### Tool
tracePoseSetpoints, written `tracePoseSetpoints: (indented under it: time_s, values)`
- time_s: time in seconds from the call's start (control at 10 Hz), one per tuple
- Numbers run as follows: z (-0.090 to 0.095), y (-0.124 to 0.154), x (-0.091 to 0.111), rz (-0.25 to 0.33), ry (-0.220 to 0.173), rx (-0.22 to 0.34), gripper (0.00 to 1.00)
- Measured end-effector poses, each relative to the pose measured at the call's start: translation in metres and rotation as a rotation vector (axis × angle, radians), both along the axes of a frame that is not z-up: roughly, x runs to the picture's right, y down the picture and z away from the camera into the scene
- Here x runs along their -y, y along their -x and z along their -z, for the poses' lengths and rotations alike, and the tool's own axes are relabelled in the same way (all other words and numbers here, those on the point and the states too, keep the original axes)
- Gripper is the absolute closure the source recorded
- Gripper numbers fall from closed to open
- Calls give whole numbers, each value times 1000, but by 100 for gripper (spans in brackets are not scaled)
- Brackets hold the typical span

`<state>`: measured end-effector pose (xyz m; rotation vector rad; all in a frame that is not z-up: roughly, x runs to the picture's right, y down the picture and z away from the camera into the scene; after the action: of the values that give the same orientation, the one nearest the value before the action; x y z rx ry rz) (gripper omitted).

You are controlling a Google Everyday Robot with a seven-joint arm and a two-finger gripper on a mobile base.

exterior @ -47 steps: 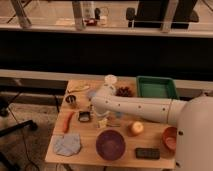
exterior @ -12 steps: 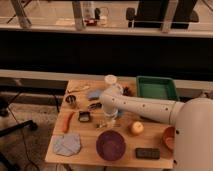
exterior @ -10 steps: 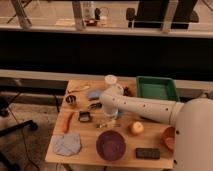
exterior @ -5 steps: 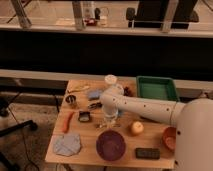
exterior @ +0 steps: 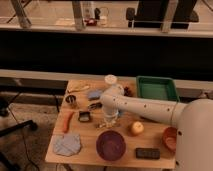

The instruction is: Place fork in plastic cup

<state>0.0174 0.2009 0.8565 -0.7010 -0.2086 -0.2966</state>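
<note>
My gripper (exterior: 110,119) hangs down from the white arm over the middle of the wooden table (exterior: 90,156). Right under it lies a small pale-yellow object, partly covered by the gripper. A thin silvery sliver, which may be the fork (exterior: 102,125), shows at the gripper's lower left. I cannot tell whether it is held or lying on the table. The purple bowl (exterior: 111,145) sits just in front of the gripper.
A green tray (exterior: 157,89) is at the back right and a white lidded jar (exterior: 110,80) at the back. A small dark metal cup (exterior: 71,99), a black-handled utensil (exterior: 94,106), a blue sponge (exterior: 94,93), an orange carrot (exterior: 67,121) and a grey cloth (exterior: 67,145) lie left. An apple (exterior: 136,128), a brown bowl (exterior: 170,138) and a dark flat object (exterior: 148,153) lie right.
Since the oldest frame the arm's end has shifted a little to the right, over the small pale-yellow object. In the last second the gripper's fingers have been closing.
</note>
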Motion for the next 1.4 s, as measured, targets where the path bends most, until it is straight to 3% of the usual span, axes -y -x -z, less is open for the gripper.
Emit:
tracePoseSetpoints:
  time_s: [0.1, 0.4, 0.7, 1.1, 1.4]
  values:
    - [1, -1, -5, -9, 5, 4, 77]
    - [3, -2, -2, -4, 2, 4, 79]
    - [2, -2, -10, -17, 14, 14, 97]
    - [5, -4, -10, -8, 14, 15, 98]
    - [17, -6, -12, -30, -8, 24, 98]
